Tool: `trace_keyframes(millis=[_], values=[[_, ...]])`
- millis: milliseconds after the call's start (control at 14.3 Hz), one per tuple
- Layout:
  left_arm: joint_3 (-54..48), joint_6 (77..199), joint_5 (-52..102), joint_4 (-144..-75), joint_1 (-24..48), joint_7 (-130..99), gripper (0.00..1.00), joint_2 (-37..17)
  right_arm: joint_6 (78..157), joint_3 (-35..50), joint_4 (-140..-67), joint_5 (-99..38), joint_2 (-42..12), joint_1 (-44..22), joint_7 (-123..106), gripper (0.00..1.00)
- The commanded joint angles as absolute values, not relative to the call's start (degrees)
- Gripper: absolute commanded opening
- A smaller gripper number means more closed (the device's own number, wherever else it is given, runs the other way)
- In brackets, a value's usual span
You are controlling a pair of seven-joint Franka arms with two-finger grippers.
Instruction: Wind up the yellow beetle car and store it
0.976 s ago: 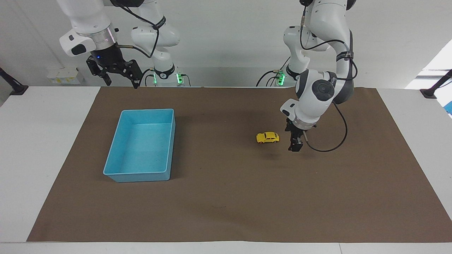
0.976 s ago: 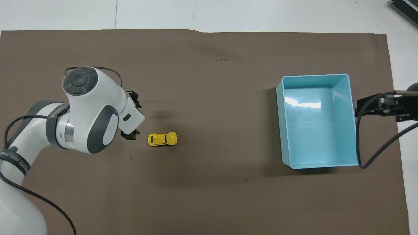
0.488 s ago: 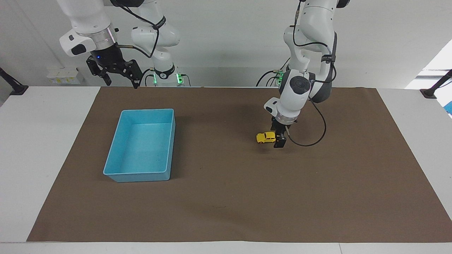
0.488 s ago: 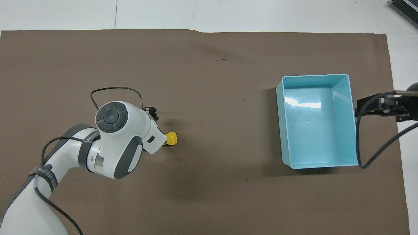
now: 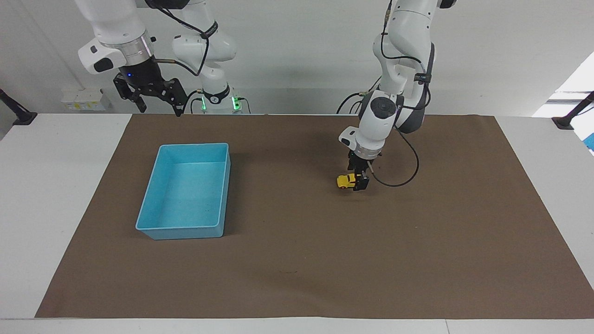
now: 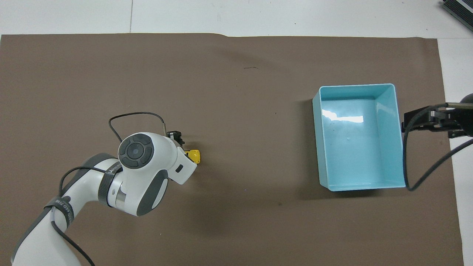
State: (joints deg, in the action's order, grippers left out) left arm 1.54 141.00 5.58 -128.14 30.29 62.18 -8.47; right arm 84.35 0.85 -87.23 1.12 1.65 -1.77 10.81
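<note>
The yellow beetle car [image 5: 345, 181] stands on the brown mat [image 5: 297, 260], toward the left arm's end. My left gripper [image 5: 358, 182] is down at mat level over the car's rear half and covers it. In the overhead view only the car's front end [image 6: 194, 155] shows past the left arm's wrist [image 6: 147, 166]. My right gripper [image 5: 158, 103] hangs open and holds nothing, high over the mat's edge, and its arm waits. In the overhead view the right gripper [image 6: 415, 121] sits beside the bin.
A light-blue bin [image 5: 185, 228] with nothing in it stands on the mat toward the right arm's end; its rim [image 6: 356, 85] shows from above. A black cable [image 5: 399, 178] loops out from the left wrist beside the car.
My left arm swung in from beside the car and came down over its rear half. The car and the right arm have not moved.
</note>
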Motion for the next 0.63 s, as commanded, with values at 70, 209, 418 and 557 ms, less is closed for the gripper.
trace_keyframes(millis=[70, 209, 418, 557], values=[[2.6, 142.6, 6.2, -130.5, 31.6, 62.1, 0.0, -6.4, 84.7, 1.1, -88.6, 0.0, 2.9, -0.9, 11.2, 1.0], [2.6, 142.3, 6.2, -130.6, 31.5, 64.9, 0.0, -6.4, 84.7, 1.1, -88.6, 0.0, 2.9, -0.9, 11.2, 1.0], [2.7, 141.9, 6.2, -130.8, 30.7, 65.7, 0.0, -6.3, 84.6, 1.1, -88.6, 0.0, 2.9, -0.9, 11.2, 1.0], [2.8, 142.0, 6.2, -131.3, 30.4, 65.9, 0.0, -6.6, 84.6, 1.1, -88.6, 0.0, 2.9, -0.9, 11.2, 1.0]])
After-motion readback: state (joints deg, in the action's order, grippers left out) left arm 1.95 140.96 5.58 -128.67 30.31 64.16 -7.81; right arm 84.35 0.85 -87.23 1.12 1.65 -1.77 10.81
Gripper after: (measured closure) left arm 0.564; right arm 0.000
